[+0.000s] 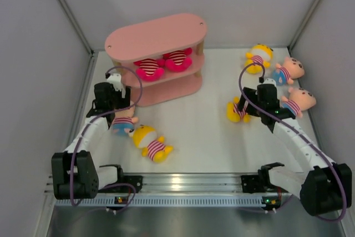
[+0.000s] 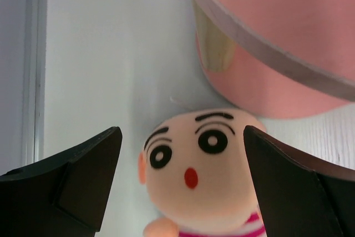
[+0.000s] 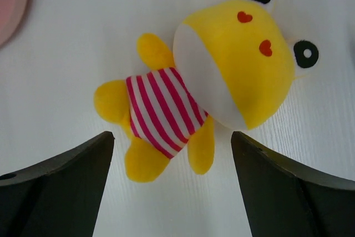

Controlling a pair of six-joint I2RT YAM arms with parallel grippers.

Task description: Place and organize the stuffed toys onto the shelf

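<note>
The pink shelf point(image 1: 158, 37) stands at the back left and holds two red-pink plush toys point(image 1: 150, 68) in striped shirts on its middle board. My left gripper point(image 1: 117, 108) is open just in front of the shelf. Its fingers straddle the head of a peach doll point(image 2: 197, 162), apart from it; the doll point(image 1: 123, 123) lies on the table. My right gripper point(image 1: 249, 105) is open above a yellow doll point(image 1: 237, 110). In the right wrist view the yellow doll point(image 3: 222, 76) lies face up just beyond the open gripper point(image 3: 172, 137).
Another yellow doll point(image 1: 151, 144) lies front left. A yellow doll point(image 1: 259, 55) and two peach dolls point(image 1: 288, 70) point(image 1: 299, 101) lie at the right. The shelf's base and a wooden post point(image 2: 213, 45) are close beyond my left gripper. Grey walls enclose the table.
</note>
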